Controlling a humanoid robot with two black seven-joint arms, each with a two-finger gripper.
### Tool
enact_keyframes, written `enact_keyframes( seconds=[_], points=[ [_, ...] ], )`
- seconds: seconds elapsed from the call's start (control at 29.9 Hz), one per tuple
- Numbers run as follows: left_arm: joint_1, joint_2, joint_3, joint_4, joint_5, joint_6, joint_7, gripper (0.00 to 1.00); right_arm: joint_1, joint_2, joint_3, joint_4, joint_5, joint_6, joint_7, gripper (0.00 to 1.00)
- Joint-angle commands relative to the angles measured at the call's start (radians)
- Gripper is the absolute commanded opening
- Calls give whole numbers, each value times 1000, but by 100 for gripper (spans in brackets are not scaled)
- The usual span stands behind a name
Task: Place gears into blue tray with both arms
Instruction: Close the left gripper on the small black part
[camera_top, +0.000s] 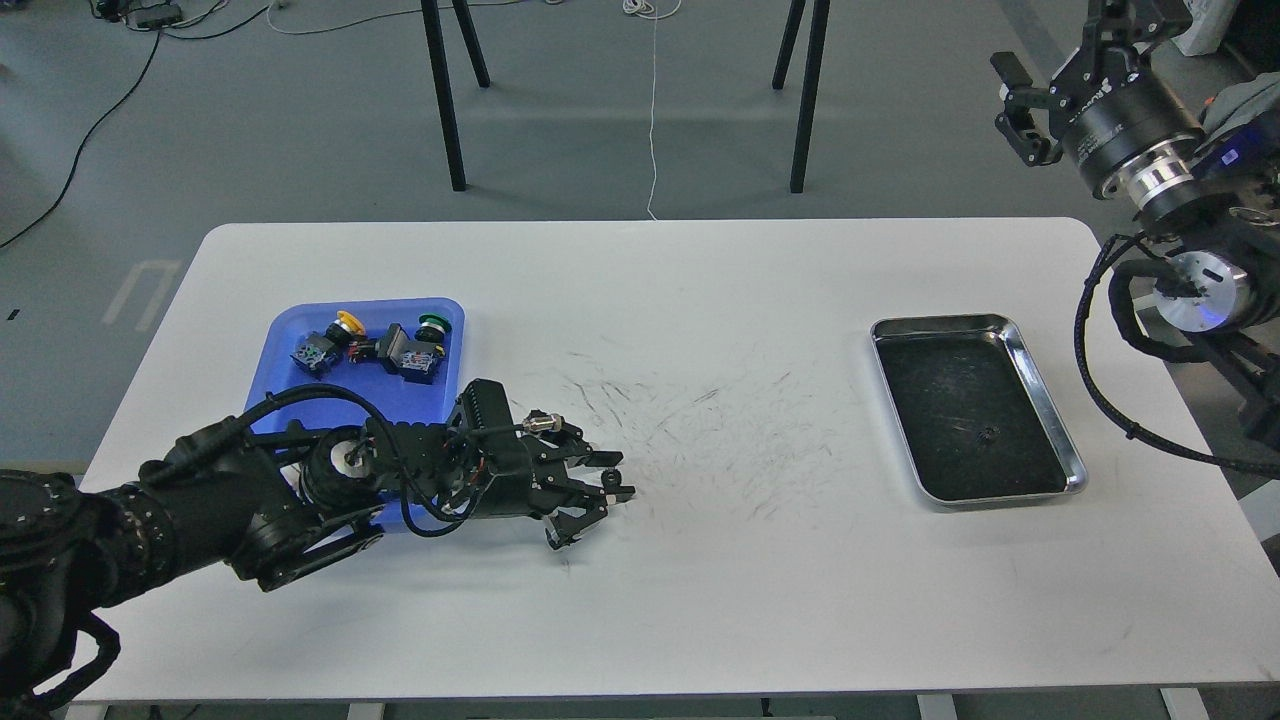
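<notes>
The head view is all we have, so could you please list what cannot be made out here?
- Left claw: dark fingers merge; whether it grips a gear is unclear.
- Blue tray: its near part is hidden by the left arm.
- Speck in the silver tray: too small to identify.

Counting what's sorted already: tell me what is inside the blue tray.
The blue tray holds two push-button switches, yellow-capped and green-capped. The left arm covers its near end, so gears there cannot be seen.
</notes>
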Motion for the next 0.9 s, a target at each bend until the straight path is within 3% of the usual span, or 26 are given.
enact_keyframes(
  seconds=[0.0, 0.87],
  points=[
    [-2, 4, 2, 3, 3, 9, 1, 31, 0, 0, 0, 3, 0, -2, 0, 98],
    [-68, 29, -16, -14, -74, 56, 1, 18, -4, 0, -15, -2, -3, -7, 0, 98]
  ],
)
